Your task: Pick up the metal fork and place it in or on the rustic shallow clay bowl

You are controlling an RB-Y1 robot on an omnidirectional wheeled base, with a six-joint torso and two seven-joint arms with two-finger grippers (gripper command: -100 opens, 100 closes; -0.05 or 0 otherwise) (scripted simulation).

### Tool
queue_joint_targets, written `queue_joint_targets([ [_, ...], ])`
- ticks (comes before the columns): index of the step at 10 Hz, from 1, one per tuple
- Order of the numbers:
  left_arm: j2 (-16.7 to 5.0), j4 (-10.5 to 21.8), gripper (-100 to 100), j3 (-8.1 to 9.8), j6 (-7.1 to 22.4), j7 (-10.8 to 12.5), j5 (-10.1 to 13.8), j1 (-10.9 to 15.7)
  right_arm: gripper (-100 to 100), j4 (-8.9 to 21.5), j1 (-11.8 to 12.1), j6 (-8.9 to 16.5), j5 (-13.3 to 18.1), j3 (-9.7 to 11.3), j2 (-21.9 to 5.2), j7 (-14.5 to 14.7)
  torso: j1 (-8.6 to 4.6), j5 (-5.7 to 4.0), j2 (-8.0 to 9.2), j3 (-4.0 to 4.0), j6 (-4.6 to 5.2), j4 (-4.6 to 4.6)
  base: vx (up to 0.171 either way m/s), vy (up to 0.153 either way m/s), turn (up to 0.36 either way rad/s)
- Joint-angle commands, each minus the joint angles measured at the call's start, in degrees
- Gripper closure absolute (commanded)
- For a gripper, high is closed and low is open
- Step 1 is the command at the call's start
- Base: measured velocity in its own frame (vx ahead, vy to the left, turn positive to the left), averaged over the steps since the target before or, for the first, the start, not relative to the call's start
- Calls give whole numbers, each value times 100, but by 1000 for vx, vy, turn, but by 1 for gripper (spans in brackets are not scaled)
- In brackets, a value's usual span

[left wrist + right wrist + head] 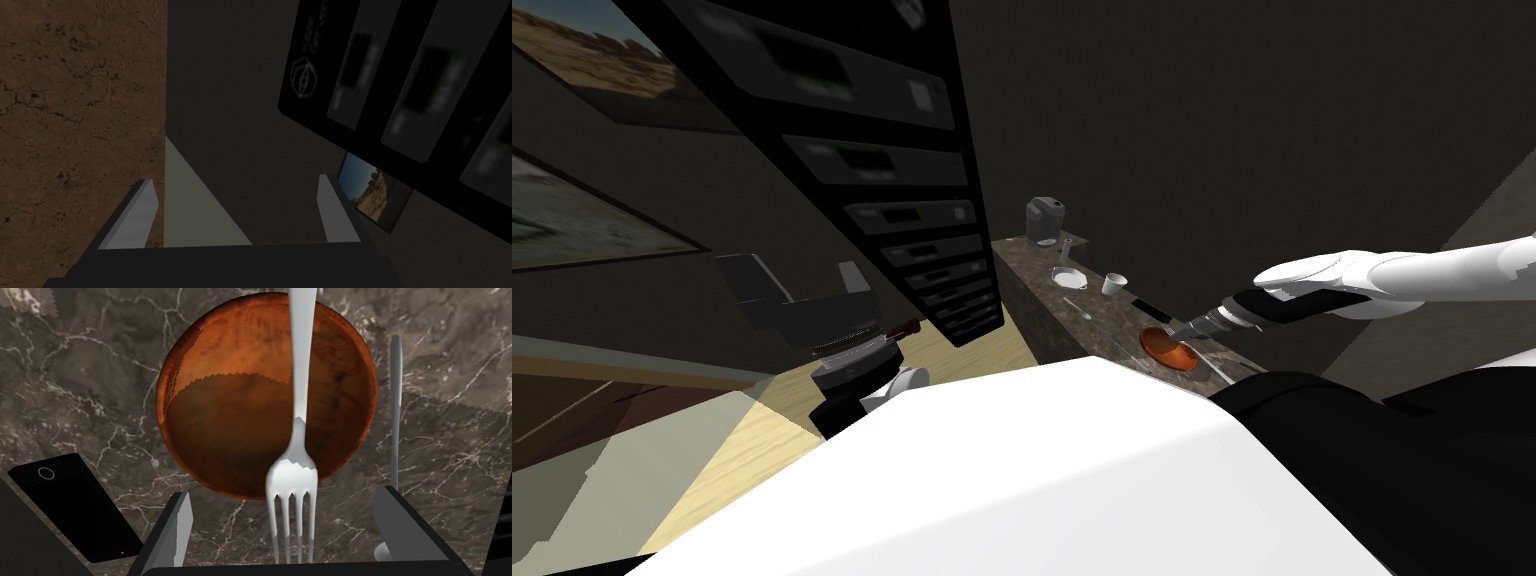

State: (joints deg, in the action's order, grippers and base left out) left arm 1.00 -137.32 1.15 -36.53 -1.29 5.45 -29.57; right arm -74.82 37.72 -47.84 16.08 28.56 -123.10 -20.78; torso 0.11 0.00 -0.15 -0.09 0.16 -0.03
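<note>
Though my right gripper stands wide open with nothing in its grasp, the grey metal fork lies midway between its fingers, clear of both. Its handle runs straight away across the round orange-brown clay bowl, tines overhanging the rim nearest the gripper. My left gripper is open and empty.

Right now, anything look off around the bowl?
The fork sits across the orange-brown bowl, not inside it. Its tines overhang the rim toward the open right end effector, and its handle runs past the far rim. Nothing looks spilled or broken.
</note>
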Motion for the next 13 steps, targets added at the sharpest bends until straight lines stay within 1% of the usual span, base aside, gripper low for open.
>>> queue_joint_targets([
  [1,0,0,0,0,0,0,0,0,0,0,0,0,0,0,0,0,0,0,0,0,0,0,0,0,0],
  [2,0,0,0,0,0,0,0,0,-100,-27,-64,-108,-62,-18,-185,-60,0,0,0,0,0,0,-8,3,-30],
  [4,0,0,0,0,0,0,0,0,-100,-53,-128,-216,-125,-37,-369,-119,3,2,5,3,0,1,-23,-2,-38],
  [5,0,0,0,0,0,0,0,0,-100,-80,-191,-323,-187,-55,-554,-179,3,2,8,5,0,2,-35,-7,-36],
  [6,0,0,0,0,0,0,0,0,-100,-93,-223,-377,-218,-64,-647,-209,1,2,11,6,0,3,-24,-5,-28],
  [7,0,0,0,0,0,0,0,0,-100,-120,-287,-485,-281,-82,-831,-269,2,2,9,6,1,3,-28,-7,-26],
  [8,0,0,0,0,0,0,0,0,-100,-120,-287,-485,-281,-82,-831,-269,3,3,10,6,0,3,-15,-5,-8],
  [9,0,0,0,0,0,0,0,0,-100,-184,-382,-440,-312,48,-847,-235,1,0,6,4,0,2,0,0,0],
  [10,0,0,0,0,0,0,0,0,0,-177,-375,-454,-310,35,-848,-243,1,-1,3,2,1,1,0,0,0],
  [13,0,0,0,0,0,0,0,0,0,-178,-376,-453,-310,36,-848,-242,0,-1,0,0,1,0,0,0,0],
])
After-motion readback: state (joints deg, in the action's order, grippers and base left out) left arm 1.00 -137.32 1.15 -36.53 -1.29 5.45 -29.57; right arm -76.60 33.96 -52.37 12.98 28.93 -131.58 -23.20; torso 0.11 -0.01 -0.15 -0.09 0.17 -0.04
